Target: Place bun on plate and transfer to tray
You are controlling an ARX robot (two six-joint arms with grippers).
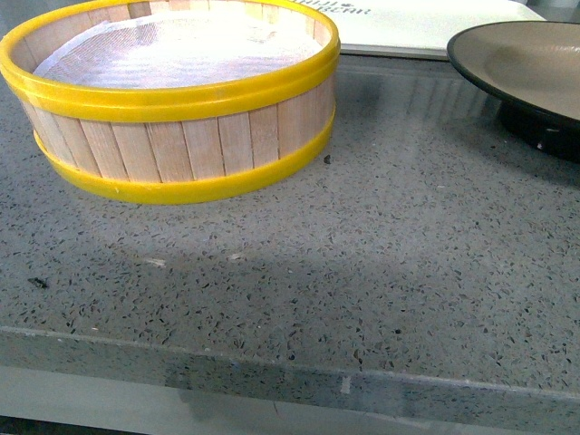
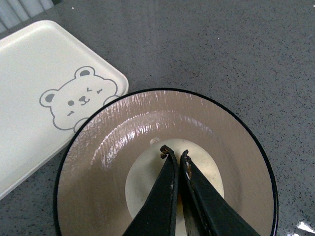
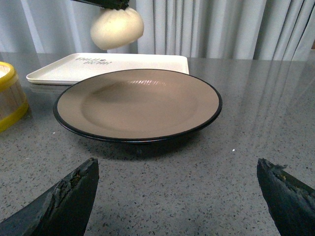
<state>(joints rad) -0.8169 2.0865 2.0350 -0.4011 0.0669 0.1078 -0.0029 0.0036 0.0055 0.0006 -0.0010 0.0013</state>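
The left gripper (image 2: 174,154), jaws pinched on the bun (image 3: 117,29), hangs above the plate (image 3: 147,108). Dropped from there, the bun could bounce off the plate's shallow rim. The right gripper (image 3: 177,167) gapes empty before the plate.

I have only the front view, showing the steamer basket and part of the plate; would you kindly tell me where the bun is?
Observer: The bun hangs in the air above the plate, pinched at its top by the left claw.
Operator: Thank you. And where is the right claw, which I cannot see either?
Observer: The right claw is open and low over the table; the plate lies between it and the tray.
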